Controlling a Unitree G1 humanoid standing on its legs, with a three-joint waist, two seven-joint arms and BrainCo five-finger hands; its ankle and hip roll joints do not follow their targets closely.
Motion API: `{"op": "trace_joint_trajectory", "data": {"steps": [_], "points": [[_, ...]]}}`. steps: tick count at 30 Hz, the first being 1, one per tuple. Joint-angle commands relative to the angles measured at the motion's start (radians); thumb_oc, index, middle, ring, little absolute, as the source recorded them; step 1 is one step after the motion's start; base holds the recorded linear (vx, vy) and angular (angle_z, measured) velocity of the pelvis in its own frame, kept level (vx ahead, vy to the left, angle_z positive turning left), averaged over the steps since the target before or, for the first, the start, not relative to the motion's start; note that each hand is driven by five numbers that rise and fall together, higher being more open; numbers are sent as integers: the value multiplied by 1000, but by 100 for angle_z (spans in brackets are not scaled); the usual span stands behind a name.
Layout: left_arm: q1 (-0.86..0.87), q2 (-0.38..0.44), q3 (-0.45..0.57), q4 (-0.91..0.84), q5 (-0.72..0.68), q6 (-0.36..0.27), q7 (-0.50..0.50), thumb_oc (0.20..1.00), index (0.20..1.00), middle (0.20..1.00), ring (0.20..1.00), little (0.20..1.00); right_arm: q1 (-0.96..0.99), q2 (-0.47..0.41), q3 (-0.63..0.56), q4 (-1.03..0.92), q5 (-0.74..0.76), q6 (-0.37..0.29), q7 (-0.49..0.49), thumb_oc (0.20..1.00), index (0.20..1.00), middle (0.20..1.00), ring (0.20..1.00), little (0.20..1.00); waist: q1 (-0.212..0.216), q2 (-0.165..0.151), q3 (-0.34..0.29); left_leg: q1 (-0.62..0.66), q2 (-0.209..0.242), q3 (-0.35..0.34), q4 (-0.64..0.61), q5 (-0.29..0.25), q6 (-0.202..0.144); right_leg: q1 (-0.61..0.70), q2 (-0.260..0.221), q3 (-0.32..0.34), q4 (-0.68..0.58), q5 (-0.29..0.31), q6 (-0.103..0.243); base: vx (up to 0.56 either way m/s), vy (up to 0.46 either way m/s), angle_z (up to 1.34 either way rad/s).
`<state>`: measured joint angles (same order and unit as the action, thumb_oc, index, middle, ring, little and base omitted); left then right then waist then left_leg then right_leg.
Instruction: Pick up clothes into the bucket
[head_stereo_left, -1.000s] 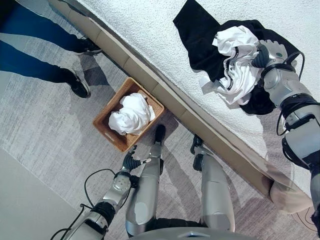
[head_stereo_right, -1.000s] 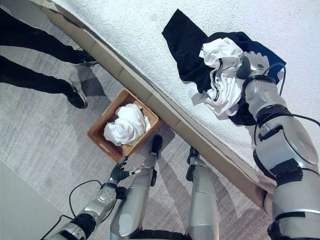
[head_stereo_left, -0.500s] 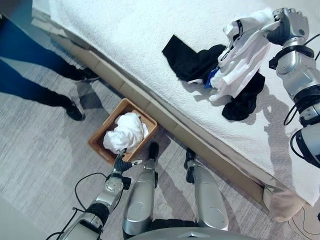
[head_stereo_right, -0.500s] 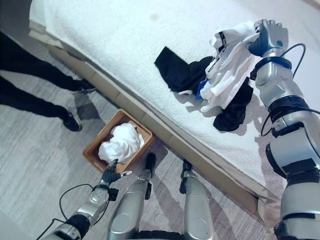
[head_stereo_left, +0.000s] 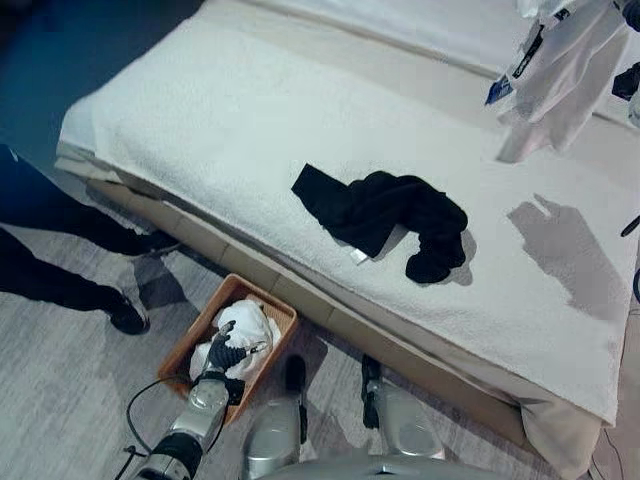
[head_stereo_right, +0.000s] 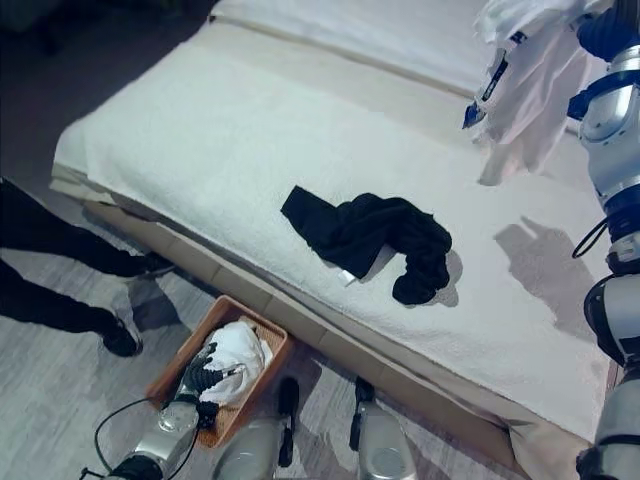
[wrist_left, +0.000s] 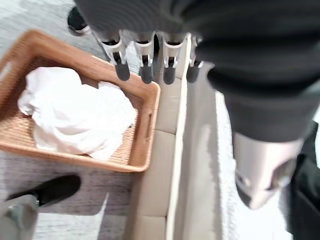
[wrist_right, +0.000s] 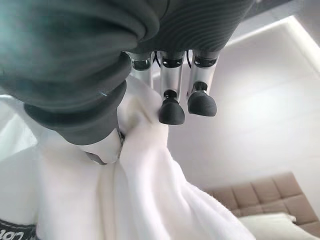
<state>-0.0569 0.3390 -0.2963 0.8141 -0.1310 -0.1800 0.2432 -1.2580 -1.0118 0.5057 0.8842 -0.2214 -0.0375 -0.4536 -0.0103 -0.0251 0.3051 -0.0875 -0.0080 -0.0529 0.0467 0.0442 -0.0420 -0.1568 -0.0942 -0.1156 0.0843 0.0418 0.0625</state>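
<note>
Left robot hand (head_stereo_left: 222, 352) is hanging with fingers relaxed over the wicker basket (head_stereo_left: 192, 337), where a white garment (head_stereo_left: 248, 327) is lying. Black clothes (head_stereo_left: 385, 209) are lying on the bed (head_stereo_left: 200, 130). Right robot hand (wrist_right: 115, 107) is pinching a white shirt (head_stereo_left: 562, 70), lifted above the bed.

left hand (head_stereo_left: 222, 350): lower left, fingers relaxed, holding nothing | right hand (head_stereo_right: 607, 28): upper right, raised, fingers pinching cloth
</note>
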Motion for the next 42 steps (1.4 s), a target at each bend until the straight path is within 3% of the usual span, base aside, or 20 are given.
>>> {"op": "trace_joint_trajectory", "data": {"steps": [1, 2, 4, 6, 9, 13, 17, 23, 31, 38, 41, 42], "points": [[38, 75, -24, -201, -35, -51, -63, 1000, 1000, 1000, 1000, 1000, 3, -56, 3, -87, 46, -34, -16, 200, 200, 200, 200, 200, 5, -53, -95, -42, 0, -2, 106, -94, -20, 41, -39, 4, 48, -69, 72, 82, 3, -3], [41, 78, -23, -206, -37, -48, -65, 1000, 1000, 1000, 1000, 1000, 6, -56, 0, -88, 46, -33, -15, 200, 200, 200, 200, 200, 5, -54, -95, -40, 0, -2, 105, -94, -21, 43, -38, 4, 47, -69, 72, 55, 4, -2], [24, 158, -22, -433, -87, -62, -113, 1000, 1000, 1000, 1000, 1000, 31, -43, -14, -135, 98, -53, 16, 200, 200, 200, 200, 200, -5, -51, -129, -14, 4, 3, 99, -102, -21, 72, -38, 5, 37, -73, 74, 101, 10, -2], [14, 191, -18, -503, -107, -60, -130, 1000, 1000, 1000, 1000, 1000, 49, -35, -20, -152, 122, -61, 37, 200, 200, 200, 200, 200, -9, -52, -140, -5, 5, 6, 95, -105, -21, 81, -37, 7, 34, -76, 74, 79, 3, -4], [-111, 257, -19, -653, -171, -59, -155, 1000, 1000, 1000, 1000, 1000, 85, -24, 26, -232, 237, -87, 164, 200, 200, 200, 200, 200, -27, -62, -185, 29, 13, 17, 76, -108, -25, 112, -36, 7, 19, -79, 74, 69, -11, -3], [-215, 249, -51, -698, -181, -41, -152, 1000, 1000, 1000, 1000, 1000, 118, -39, 71, -308, 323, -84, 264, 200, 200, 200, 200, 200, -39, -70, -211, 51, 17, 24, 66, -110, -27, 133, -34, 9, 8, -79, 73, 60, -17, -9], [-386, 182, -135, -654, -202, -17, -147, 1000, 1000, 1000, 1000, 1000, 150, -73, 150, -457, 489, -72, 416, 200, 200, 200, 200, 200, -63, -76, -237, 79, 23, 37, 52, -110, -30, 154, -33, 13, -2, -76, 74, 25, -2, -9], [-548, 125, -251, -577, -276, 8, -162, 1000, 1000, 1000, 1000, 1000, 202, -87, 183, -635, 657, -73, 511, 200, 200, 200, 200, 200, -82, -71, -256, 106, 24, 44, 40, -111, -30, 179, -34, 15, -14, -73, 76, 22, 1, -8], [-659, 12, -388, -463, -414, 46, -179, 1000, 1000, 1000, 1000, 1000, 245, -41, 177, -823, 805, -87, 545, 200, 200, 200, 200, 200, -95, -61, -268, 117, 22, 45, 34, -108, -27, 190, -38, 16, -21, -68, 78, 2, 0, -1], [-686, -80, -410, -363, -425, 59, -162, 1000, 1000, 1000, 1000, 1000, 269, -3, 149, -929, 833, -108, 545, 200, 200, 200, 200, 200, -105, -54, -266, 122, 21, 44, 31, -108, -26, 193, -39, 16, -20, -69, 78, 0, 0, 0], [-688, -95, -432, -383, -510, 61, -171, 1000, 1000, 1000, 1000, 1000, 274, 11, 154, -950, 835, -110, 540, 200, 200, 200, 200, 200, -107, -51, -265, 123, 21, 44, 30, -107, -24, 193, -39, 17, -20, -68, 77, 0, 0, 0], [-692, -92, -466, -419, -600, 70, -207, 1000, 1000, 1000, 1000, 1000, 278, 19, 161, -955, 842, -110, 543, 200, 200, 200, 200, 200, -110, -48, -267, 124, 22, 44, 28, -105, -24, 193, -40, 17, -23, -67, 78, 0, 0, 0]]}}
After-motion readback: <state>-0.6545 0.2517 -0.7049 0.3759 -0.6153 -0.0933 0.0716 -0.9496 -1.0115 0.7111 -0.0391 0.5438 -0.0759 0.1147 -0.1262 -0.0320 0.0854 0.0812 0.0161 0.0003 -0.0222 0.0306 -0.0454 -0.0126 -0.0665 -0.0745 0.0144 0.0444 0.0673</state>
